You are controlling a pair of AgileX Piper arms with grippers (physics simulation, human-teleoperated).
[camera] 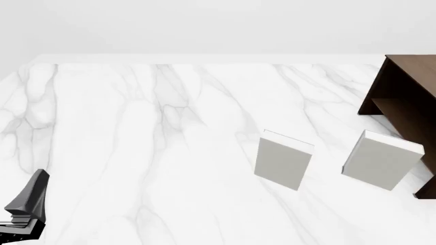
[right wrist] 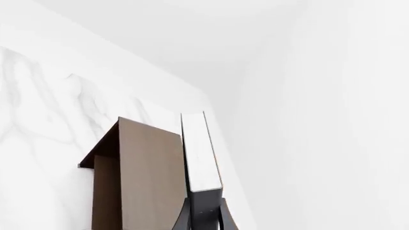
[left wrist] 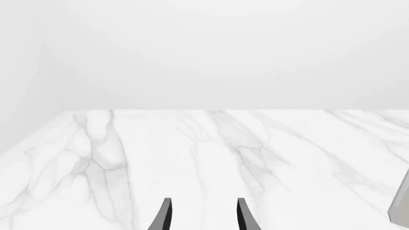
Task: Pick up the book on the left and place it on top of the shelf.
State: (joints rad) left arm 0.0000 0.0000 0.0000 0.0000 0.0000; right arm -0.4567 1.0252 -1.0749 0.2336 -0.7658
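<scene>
The book, slim with a dark cover and white page edges, shows only in the right wrist view, seen edge-on. My right gripper is shut on its near end and holds it by the flat top of the dark brown shelf. I cannot tell whether book and shelf touch. The shelf stands at the right edge of the front view; neither the right gripper nor the book shows there. My left gripper is at the near left of the table, open and empty.
Two wider pale grey-white books stand on the marble table in front of the shelf, one in the middle and one nearer the shelf. A grey book edge shows at the side of the left wrist view.
</scene>
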